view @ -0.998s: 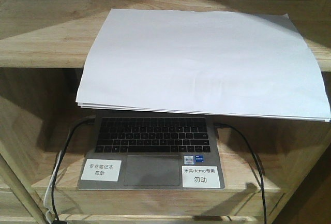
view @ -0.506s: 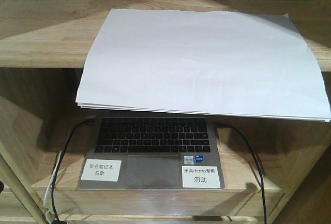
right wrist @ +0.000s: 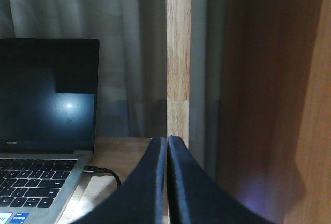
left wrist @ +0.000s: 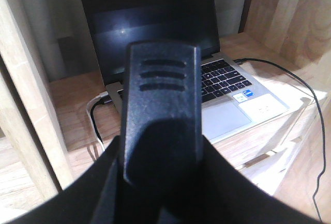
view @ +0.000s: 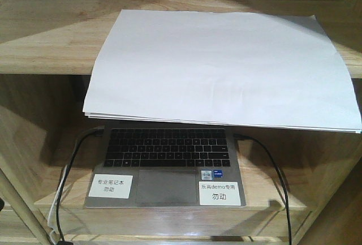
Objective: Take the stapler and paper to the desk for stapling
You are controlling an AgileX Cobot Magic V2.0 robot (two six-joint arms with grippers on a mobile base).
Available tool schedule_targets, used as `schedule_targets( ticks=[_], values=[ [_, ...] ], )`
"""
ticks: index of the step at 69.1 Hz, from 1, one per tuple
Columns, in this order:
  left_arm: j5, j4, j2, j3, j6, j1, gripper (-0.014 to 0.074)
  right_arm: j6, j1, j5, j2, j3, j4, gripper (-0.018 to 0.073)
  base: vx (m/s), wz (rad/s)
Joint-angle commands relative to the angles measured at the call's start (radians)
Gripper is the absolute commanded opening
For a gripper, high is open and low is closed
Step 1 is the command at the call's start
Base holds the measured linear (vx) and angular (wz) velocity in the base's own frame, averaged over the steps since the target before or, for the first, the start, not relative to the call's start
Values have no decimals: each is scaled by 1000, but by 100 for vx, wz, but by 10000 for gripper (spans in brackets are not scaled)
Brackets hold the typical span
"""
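Black-fingered right gripper is sitting fully closed in its wrist cam. Both fingers are pressing flat against each other with nothing between them, and they aren't touching anything else. It's pointing at a wooden post at 12 o'clock. The laptop is showing at 9 o'clock with its screen dark and a black cable plugging into its side.

Left gripper is gripping the stapler. Broad and black with three grooves, it's filling the middle of that cam, held between the fingers. Behind it, from 12 round to 3 o'clock, the same laptop is standing open on the lower shelf.

The front cam is showing what neither wrist cam is catching. The paper, a thin white stack, is lying on the upper shelf. Its near edge is hanging out past the shelf lip and hiding the laptop's screen from that angle. The laptop is sitting at 6 o'clock from the paper, with two white stickers on its palm rest and a black cable trailing off each side. The wrist cams, in turn, are the only ones showing the grippers.
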Motion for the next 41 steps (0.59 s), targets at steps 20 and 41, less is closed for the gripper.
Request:
schedule_targets(
  ticks=[20, 41],
  values=[
    [-106, -12, 12, -27, -9, -3, -6, -210, -1, -49, -10, 5, -117, -10, 0, 0],
    [-106, -12, 12, -27, -9, -3, -6, -11, -1, -27, -10, 5, -118, -10, 0, 0]
  ],
)
